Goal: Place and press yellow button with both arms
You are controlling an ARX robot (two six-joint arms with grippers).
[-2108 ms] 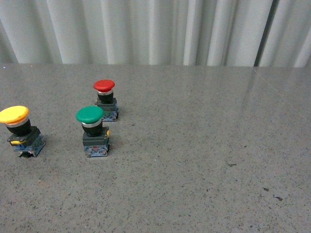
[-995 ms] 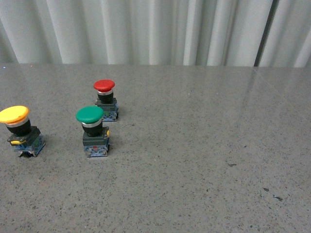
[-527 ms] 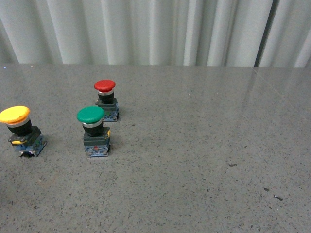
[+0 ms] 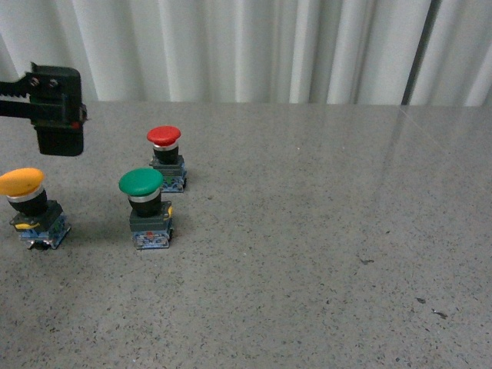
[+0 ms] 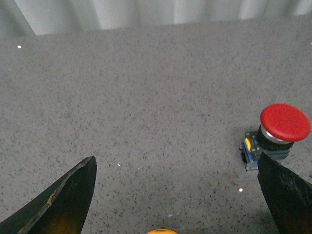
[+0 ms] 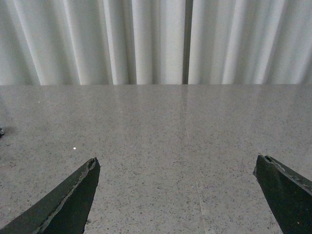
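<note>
Front view, far L: a black block of the left arm (image 4: 55, 108) hangs above the table (image 4: 323, 231). It sits up and behind the yellow button (image 4: 31, 206), clear of it. The yellow button stands upright near the table's L edge. It has a yellow mushroom cap, silver collar, black body and bluish base w/ yellow tab. Print on the base is too small to read.

Left wrist view: the left gripper (image 5: 175, 157) has its fingers (image 5: 63, 204) spread wide, clamped on nothing. Between them is grey tabletop, plus a sliver of yellow cap at the pic's edge, approx. midway between the fingers. The red button (image 5: 280, 129) stands just beside the other finger's tip.

Front view, next to the R: the green button (image 4: 146, 207) is upright and well apart from the yellow one. Its base is bluish w/ a sm. yellow tab, markings unreadable. Behind it and slightly R is the red button, upright, near the green one but not touching.

Further R the grey speckled top runs on, w/ a few sm. dark marks toward the front R. Behind hangs a pale pleated curtain (image 4: 254, 46), w/ a dark vertical strip at R.

Right wrist view: the right gripper (image 6: 176, 158) has its fingers set wide apart, gripping nothing. It is over the tabletop, facing the curtain.
</note>
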